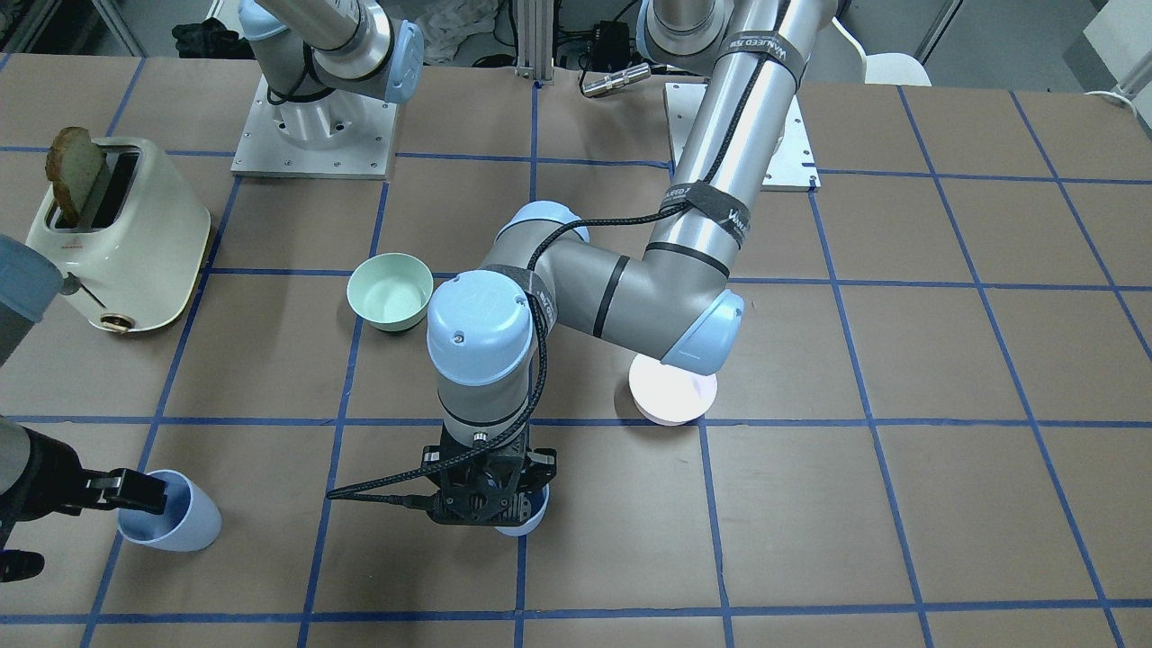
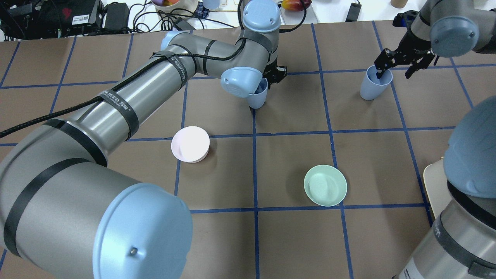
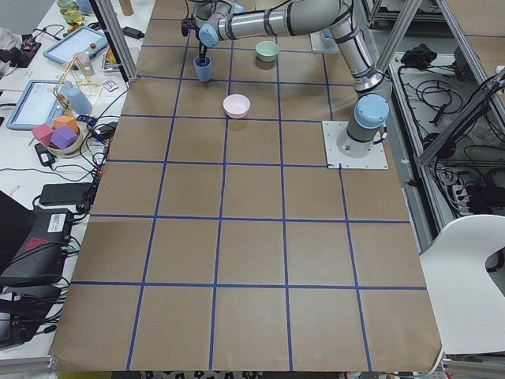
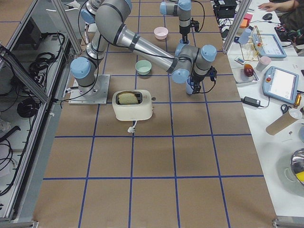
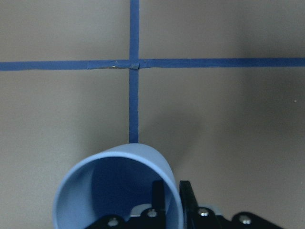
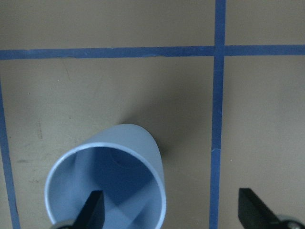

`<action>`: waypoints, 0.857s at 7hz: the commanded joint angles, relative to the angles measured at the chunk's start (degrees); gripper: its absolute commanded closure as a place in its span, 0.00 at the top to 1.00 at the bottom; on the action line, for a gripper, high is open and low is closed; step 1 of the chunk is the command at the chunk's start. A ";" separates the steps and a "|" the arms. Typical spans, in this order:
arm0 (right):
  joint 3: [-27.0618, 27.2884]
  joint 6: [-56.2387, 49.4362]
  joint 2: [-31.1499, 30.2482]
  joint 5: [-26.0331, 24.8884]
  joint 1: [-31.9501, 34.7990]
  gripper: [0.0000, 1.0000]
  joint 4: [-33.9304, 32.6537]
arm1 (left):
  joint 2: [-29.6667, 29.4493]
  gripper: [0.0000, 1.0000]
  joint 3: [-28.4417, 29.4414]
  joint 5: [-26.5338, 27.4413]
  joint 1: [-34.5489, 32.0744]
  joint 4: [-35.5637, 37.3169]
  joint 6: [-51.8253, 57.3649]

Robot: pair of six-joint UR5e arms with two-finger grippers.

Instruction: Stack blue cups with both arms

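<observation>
Two periwinkle-blue cups stand upright on the brown table. My left gripper is opening at the rim of one blue cup, one finger inside and one outside its wall. This cup sits near the table's far middle, partly hidden by the left wrist. My right gripper is open wide. One of its fingers dips inside the other blue cup, and the other finger hangs well clear of it. This cup stands at the far right, under the right gripper.
A pale pink bowl and a mint-green bowl sit in the middle of the table, nearer the robot than the cups. A cream toaster holding a slice of toast stands on the robot's right side.
</observation>
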 commanded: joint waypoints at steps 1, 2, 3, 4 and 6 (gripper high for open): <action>0.08 0.01 1.39 0.03 0.00 0.78 -0.02 | 7.58 1.00 1.33 0.15 4.06 -10.44 6.89; 0.16 0.18 1.30 0.12 0.00 0.41 -0.02 | 12.86 1.00 1.59 0.15 6.17 -19.40 10.16; 0.25 0.19 1.39 -0.40 0.00 0.00 -0.02 | 18.40 1.00 0.90 0.50 8.54 -28.10 10.45; -0.01 0.19 1.22 -0.58 0.00 0.00 0.51 | 22.98 1.00 -1.54 0.33 9.96 -32.28 10.80; -0.45 0.19 0.87 -0.93 0.26 0.00 0.77 | 33.95 1.00 -14.33 0.68 9.97 -32.15 6.61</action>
